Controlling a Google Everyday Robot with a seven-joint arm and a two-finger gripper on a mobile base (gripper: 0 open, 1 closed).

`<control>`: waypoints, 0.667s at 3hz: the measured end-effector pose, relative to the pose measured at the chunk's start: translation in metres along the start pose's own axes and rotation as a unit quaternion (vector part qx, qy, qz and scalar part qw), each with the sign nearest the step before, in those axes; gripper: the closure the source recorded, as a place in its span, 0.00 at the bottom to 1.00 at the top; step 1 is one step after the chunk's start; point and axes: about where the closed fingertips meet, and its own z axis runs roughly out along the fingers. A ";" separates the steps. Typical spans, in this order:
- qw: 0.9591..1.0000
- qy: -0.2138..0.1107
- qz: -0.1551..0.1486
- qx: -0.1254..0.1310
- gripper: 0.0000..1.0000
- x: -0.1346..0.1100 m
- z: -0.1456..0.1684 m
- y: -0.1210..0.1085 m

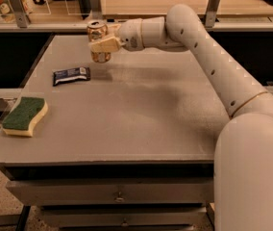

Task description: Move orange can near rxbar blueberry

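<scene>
The orange can (97, 32) is upright, golden-orange with a silver top, held just above the grey table (141, 114) near its far left part. My gripper (101, 43) is shut on the can, its pale fingers (105, 44) across the can's body. The rxbar blueberry (71, 75), a flat dark navy bar with white lettering, lies on the table a little in front of and to the left of the can. The white arm reaches in from the right.
A green-and-yellow sponge (25, 115) lies at the table's left front edge. A wooden counter with clear dividers (151, 4) runs behind the table. Drawers (117, 196) sit under the tabletop.
</scene>
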 end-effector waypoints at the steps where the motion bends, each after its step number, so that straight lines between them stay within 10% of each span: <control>1: 1.000 -0.001 0.009 -0.008 0.84 0.010 0.002 0.014; 2: 1.000 -0.001 0.010 -0.013 0.61 0.016 0.003 0.024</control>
